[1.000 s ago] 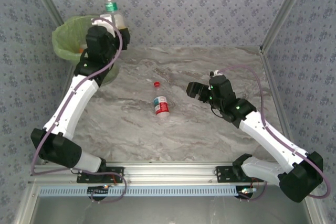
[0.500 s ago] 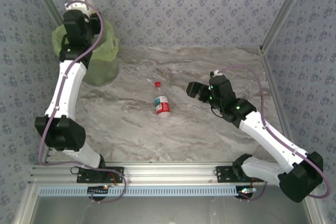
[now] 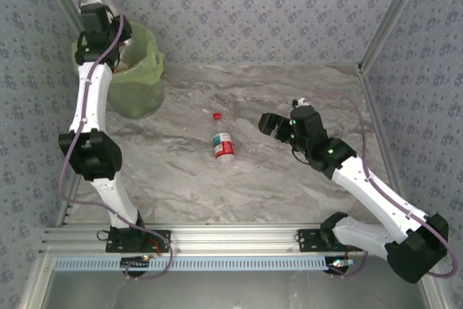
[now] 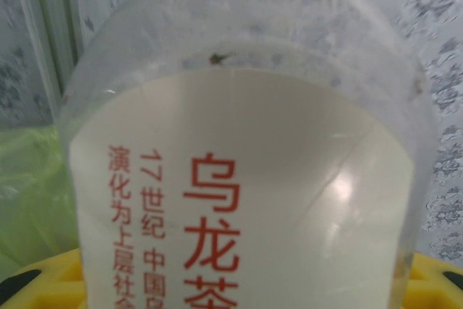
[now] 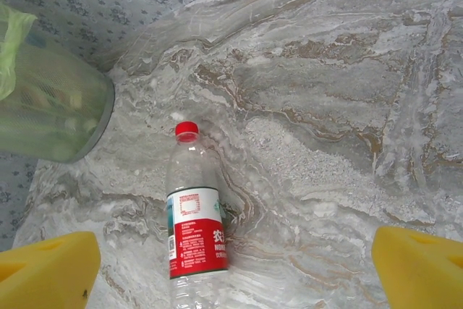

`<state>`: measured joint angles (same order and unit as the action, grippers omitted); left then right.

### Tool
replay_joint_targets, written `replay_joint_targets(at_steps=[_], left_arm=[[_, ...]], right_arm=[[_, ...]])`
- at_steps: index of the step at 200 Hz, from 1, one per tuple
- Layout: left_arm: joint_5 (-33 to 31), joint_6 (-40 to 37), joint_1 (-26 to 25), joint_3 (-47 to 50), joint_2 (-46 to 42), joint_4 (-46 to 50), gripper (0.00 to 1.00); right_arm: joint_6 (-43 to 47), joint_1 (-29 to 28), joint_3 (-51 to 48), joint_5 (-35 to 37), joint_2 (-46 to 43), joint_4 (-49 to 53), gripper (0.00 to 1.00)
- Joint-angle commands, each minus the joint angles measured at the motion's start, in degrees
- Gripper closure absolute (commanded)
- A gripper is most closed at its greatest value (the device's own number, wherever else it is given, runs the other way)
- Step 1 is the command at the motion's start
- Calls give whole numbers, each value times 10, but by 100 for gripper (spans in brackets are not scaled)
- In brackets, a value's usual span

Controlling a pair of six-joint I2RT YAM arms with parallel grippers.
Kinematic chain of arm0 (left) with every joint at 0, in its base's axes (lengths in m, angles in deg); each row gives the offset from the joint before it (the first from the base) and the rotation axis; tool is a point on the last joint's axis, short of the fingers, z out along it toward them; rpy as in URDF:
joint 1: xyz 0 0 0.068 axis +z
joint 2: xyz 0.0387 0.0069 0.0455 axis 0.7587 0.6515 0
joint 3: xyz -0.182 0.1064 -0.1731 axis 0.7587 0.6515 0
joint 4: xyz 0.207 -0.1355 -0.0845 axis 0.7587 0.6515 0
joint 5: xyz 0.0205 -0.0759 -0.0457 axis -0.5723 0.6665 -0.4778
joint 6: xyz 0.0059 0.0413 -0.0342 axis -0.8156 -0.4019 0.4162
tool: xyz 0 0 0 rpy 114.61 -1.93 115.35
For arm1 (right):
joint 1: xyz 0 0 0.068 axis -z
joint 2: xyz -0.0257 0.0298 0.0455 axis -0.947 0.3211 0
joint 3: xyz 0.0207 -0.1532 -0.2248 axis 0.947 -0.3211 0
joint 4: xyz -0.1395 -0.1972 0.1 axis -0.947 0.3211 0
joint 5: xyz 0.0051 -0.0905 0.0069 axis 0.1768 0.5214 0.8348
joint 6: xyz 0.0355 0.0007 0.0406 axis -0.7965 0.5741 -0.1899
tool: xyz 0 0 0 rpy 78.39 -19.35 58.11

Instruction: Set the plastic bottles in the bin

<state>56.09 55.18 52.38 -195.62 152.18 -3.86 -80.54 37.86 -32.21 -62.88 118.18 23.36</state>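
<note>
Two plastic bottles could be counted, one in the air and one on the table.

The left gripper (image 3: pixel 92 6) was raised high at the far left corner, over the far left rim of the single bin (image 3: pixel 141 77). It was clamped on the cream-labelled bottle (image 4: pixel 246 200), which stood neck up. In the left wrist view that bottle sat between the two yellow pads (image 4: pixel 29 284), its pale label printed with red characters. The lime-green bag (image 4: pixel 29 193) showed low on the left behind it. Whether the bottle hung squarely above the bin's mouth could not be told.

The red-capped bottle (image 3: pixel 223 143) lay on its side near the middle of the marble table (image 3: pixel 289 92), well apart from the bin. Its cap pointed toward the back wall, and it carried a red-and-white label. Nothing touched it.

The right gripper (image 3: pixel 266 122) hovered just to the right of that bottle with its jaws spread wide and nothing between them. In the right wrist view its two yellow fingertips (image 5: pixel 51 265) sat at the bottom corners, with the lying bottle a little left of centre between them.

The bin stood at the table's far left corner (some pale and orange shapes showed inside it, too blurred to count).
</note>
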Motion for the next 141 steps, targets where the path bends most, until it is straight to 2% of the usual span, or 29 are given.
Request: replay_joint_targets(at_steps=[1, 34, 73, 88, 119, 141], left_arm=[[22, 71, 2, -32, 20, 47, 62], [13, 128, 1, -21, 38, 63, 61], [25, 143, 0, 7, 37, 57, 49], [26, 140, -2, 12, 35, 61, 42], [39, 113, -1, 16, 20, 68, 20], [44, 93, 0, 12, 10, 67, 13]], right_arm=[[-14, -4, -9, 18, -18, 14, 2], [-18, -4, -15, 22, -23, 10, 2], [-16, -4, -13, 23, -23, 13, 2], [-16, -3, -14, 23, -22, 12, 2], [-16, -4, -16, 23, -21, 12, 2], [-16, -4, -16, 22, -19, 9, 2]])
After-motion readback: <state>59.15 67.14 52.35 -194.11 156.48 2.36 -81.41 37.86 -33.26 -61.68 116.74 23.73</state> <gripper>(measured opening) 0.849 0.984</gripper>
